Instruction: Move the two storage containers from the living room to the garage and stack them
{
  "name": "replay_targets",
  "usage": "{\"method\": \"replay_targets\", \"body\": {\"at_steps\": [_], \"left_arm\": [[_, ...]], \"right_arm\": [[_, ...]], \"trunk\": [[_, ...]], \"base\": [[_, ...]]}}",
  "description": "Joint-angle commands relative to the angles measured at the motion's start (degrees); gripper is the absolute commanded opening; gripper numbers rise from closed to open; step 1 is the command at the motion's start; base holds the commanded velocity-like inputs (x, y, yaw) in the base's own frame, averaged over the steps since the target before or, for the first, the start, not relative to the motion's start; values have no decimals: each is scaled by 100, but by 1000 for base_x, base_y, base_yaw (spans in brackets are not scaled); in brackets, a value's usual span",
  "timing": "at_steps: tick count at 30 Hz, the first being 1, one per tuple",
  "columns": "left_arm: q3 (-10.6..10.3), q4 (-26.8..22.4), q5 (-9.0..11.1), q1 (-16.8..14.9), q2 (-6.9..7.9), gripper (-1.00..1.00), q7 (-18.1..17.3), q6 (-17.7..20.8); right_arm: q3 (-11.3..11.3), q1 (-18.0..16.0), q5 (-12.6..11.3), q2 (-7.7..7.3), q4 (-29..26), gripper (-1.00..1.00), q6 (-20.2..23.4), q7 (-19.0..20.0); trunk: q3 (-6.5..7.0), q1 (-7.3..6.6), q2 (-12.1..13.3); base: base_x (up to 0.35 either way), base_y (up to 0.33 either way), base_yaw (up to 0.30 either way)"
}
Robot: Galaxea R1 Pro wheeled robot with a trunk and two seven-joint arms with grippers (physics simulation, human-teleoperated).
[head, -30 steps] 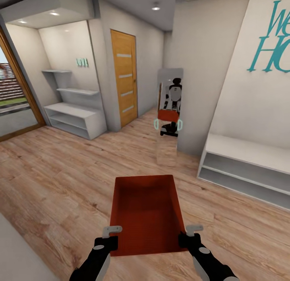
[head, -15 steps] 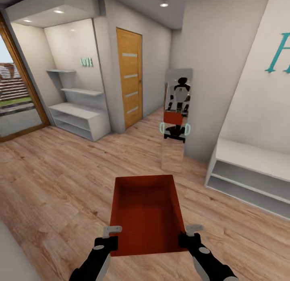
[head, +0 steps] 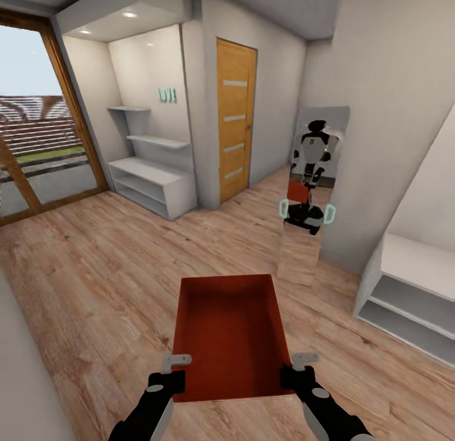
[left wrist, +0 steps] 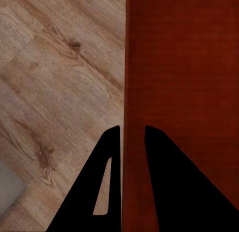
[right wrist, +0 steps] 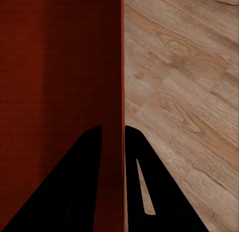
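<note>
Above wood-plank flooring, both grippers are clamping one storage container.
Left gripper and right gripper are pinching opposite side walls; open floor is lying ahead toward the mirror.

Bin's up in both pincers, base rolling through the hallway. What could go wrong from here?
1. Each pincer, left and right, pinches only a thin side wall of the storage container near its close end; a jolt might let it tip or slip.
2. The standing mirror and white shelf unit sit close ahead on the right; a tight turn might clip them.
</note>
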Motion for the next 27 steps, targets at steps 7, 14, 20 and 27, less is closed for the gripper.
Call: {"method": "replay_targets", "body": {"at_steps": [7,14,20,27], "left_arm": [[5,-16,-105,-2,-7,-100,18,41],[5,-16,-105,-3,-7,-100,20,41],[5,-17,-105,-3,-7,-100,23,41],[-1,-76,-101,-1,-7,-100,26,41]], "right_arm": [[72,-8,-71,-39,9,-100,-23,-2],[70,-8,-71,-39,9,-100,-23,-2],[70,-8,-71,-39,9,-100,-23,-2],[70,-8,-66,-39,9,-100,-23,-2]], "trunk": [[-14,7,-12],[-14,7,-12],[-14,7,-12],[-14,7,-12]], "base": [[330,0,22],[330,0,1],[330,0,0],[330,0,0]]}}
